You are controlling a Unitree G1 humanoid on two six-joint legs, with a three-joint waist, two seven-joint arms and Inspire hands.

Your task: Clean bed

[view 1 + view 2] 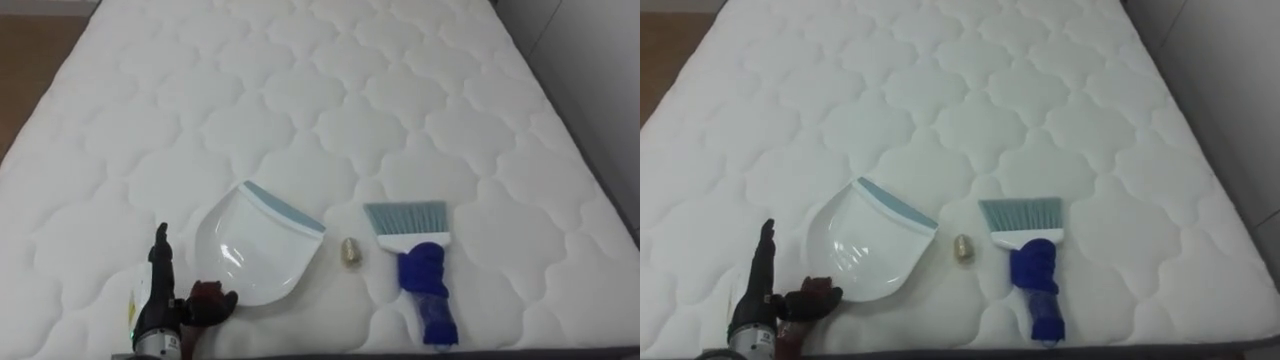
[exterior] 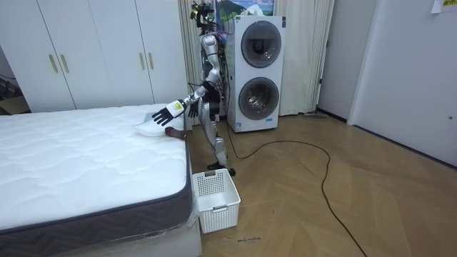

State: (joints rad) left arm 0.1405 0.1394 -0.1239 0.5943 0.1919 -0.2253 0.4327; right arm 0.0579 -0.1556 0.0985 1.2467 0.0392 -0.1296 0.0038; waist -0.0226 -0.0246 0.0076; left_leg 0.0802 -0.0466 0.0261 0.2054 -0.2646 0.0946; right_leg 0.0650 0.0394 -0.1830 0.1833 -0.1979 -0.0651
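My left hand (image 1: 158, 300) lay open at the near left of the white quilted mattress (image 1: 300, 90), fingers straight and thumb out beside the dark stubby handle (image 1: 210, 302) of the smooth white plastic dustpan with a grey-blue lip (image 1: 255, 250). I judged I should curl firmly round that handle and keep the lip pressed flat into the soft, dimpled quilting. The small tan rounded scrap (image 1: 351, 253) sat just right of the pan, between it and the blue-handled brush with pale bristles (image 1: 420, 265).
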